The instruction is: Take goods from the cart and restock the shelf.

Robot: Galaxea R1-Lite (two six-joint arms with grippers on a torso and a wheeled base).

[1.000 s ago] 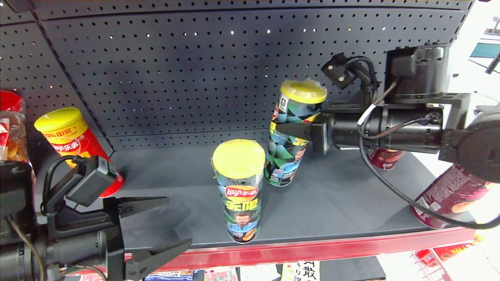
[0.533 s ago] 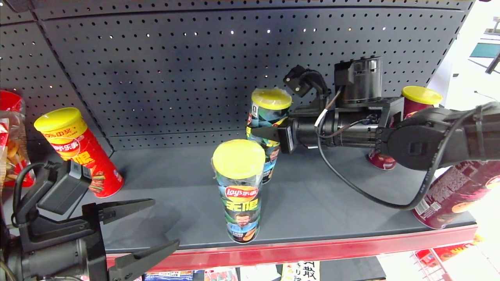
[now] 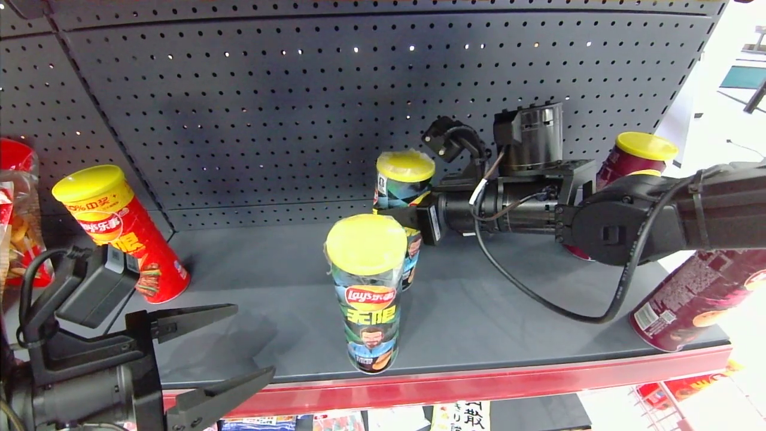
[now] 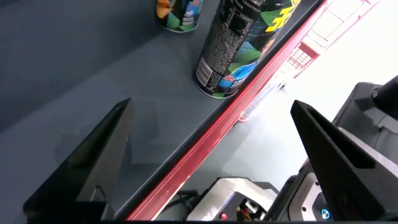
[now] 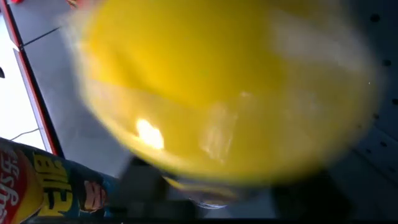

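Shelf (image 3: 514,311) matt grey metal; pegboard (image 3: 299,120) perforated; chip can (image 3: 392,190) glossy wrap; lid (image 3: 406,166) smooth yellow plastic.

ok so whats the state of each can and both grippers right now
front green can: upright at the front edge of the shelf, free
rear green can: upright, being released, base hidden
red can: upright at the left, free
back maroon can: upright behind the right arm
front maroon can: standing at the right front corner
right gripper: fingers opening around the rear green can
left gripper: fingers open, empty
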